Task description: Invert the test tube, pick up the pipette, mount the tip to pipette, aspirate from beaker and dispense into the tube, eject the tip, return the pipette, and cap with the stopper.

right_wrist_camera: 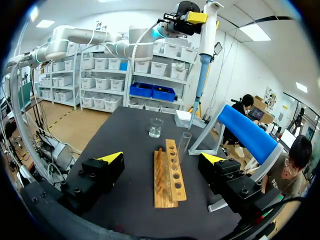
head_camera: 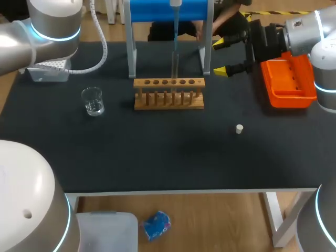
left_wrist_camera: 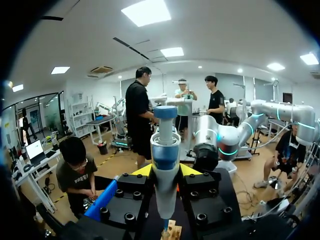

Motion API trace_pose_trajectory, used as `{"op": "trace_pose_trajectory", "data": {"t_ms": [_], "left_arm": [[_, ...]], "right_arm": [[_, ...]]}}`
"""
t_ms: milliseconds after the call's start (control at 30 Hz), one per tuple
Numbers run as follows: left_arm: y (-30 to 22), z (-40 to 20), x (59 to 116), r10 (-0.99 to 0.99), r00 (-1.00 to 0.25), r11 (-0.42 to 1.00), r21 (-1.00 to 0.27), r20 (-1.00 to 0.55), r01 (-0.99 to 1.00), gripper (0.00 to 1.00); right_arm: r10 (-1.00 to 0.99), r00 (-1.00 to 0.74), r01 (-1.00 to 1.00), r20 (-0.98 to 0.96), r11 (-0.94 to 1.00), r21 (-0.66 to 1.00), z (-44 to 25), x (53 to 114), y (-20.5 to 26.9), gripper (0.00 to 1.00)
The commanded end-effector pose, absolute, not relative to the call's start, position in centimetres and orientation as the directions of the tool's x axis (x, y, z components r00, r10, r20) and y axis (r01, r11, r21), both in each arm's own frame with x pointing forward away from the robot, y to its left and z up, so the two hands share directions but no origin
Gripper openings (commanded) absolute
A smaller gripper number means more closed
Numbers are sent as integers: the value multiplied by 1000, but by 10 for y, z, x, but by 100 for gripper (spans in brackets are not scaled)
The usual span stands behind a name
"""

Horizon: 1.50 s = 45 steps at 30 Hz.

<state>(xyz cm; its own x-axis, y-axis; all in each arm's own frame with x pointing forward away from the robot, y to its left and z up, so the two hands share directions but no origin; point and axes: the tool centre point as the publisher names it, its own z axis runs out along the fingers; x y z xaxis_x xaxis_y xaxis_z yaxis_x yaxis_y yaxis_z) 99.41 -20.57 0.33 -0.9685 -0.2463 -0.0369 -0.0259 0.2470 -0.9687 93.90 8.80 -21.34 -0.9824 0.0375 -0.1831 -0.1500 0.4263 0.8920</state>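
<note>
L end effector [left_wrist_camera: 166, 172] clamped on pipette [left_wrist_camera: 165, 150], its tip by mouth of tube [right_wrist_camera: 185, 145] in rack [right_wrist_camera: 167, 185]; can't tell if inside. R end effector [right_wrist_camera: 162, 157] wide open, empty. I'd hold pipette vertical, centre tip, lower slow, dispense w/o touching glass.

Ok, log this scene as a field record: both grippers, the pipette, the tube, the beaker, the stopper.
left gripper: shut on the white and blue pipette, held upright
pipette's lower end: over the mouth of the clear glass test tube; cannot tell whether it is inside
test tube: upright in the wooden rack, uncapped
right gripper: open, empty, beside the orange plastic tray
clear glass beaker: on the black table, to the rack's left
small white stopper: on the table, apart from the rack
</note>
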Motion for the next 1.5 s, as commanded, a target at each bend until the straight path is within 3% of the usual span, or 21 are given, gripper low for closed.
{"op": "trace_pose_trajectory", "data": {"t_ms": [33,867,1500], "left_arm": [[-206,-4,996,-243,-970,243,-970,-27,-34,0],[-200,-20,998,-275,-961,277,-958,-1,-79,0],[-209,-20,1003,-255,-967,213,-976,-3,-53,0]], "right_arm": [[37,-982,-150,-183,427,892,-213,939,87,100],[37,-982,-150,-183,427,892,-213,939,87,100],[37,-982,-150,-183,427,892,-213,939,87,100]]}}
